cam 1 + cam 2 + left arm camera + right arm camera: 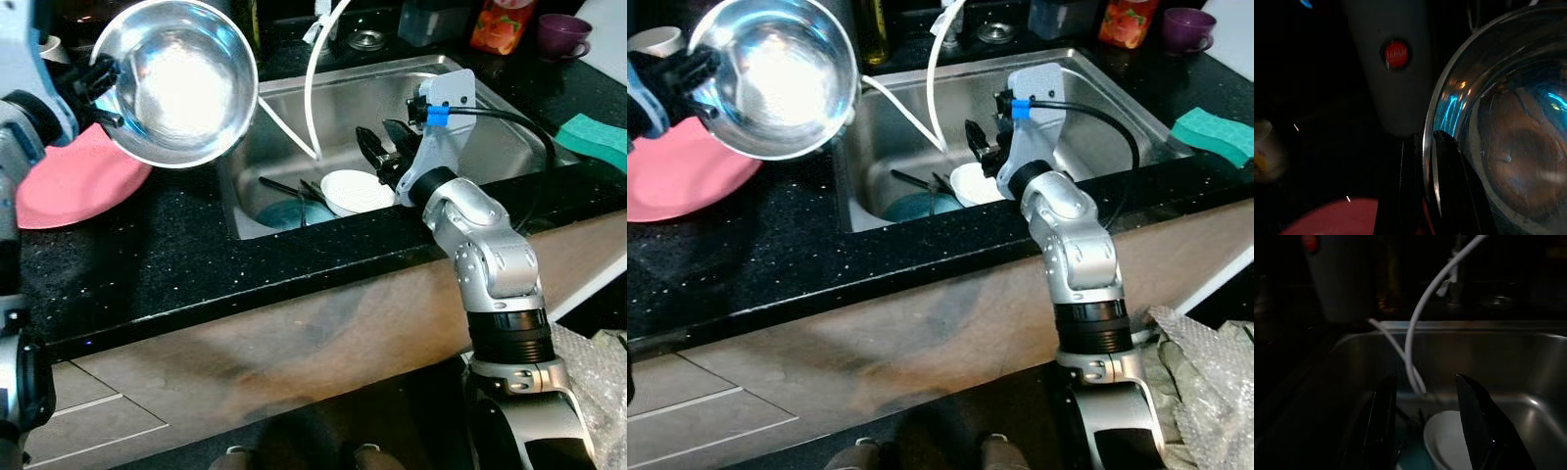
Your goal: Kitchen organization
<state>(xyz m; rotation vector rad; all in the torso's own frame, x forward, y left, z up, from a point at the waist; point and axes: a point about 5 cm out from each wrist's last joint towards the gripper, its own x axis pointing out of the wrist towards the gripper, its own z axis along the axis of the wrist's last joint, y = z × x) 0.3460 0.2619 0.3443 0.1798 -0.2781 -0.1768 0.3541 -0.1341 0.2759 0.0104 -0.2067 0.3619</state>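
Black bench [147, 264] around sink [490, 117]. Left end effector [106, 76] pinching steel bowl [181, 78] by rim, lifted clear. Right end effector [384, 152] spread wide, poised level high above sink.

2 head eyes overlook the sink [470, 108]; wrist cameras sit close.

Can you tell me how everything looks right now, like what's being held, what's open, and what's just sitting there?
Steel bowl: held up, tilted, rim pinched by the left gripper.
Left gripper: shut on the bowl's rim.
Right gripper: open, over the sink.
White bowl: upright in the sink.
Pink plate: flat on the counter.
Green sponge: lying on the counter.
Purple cup: upright.
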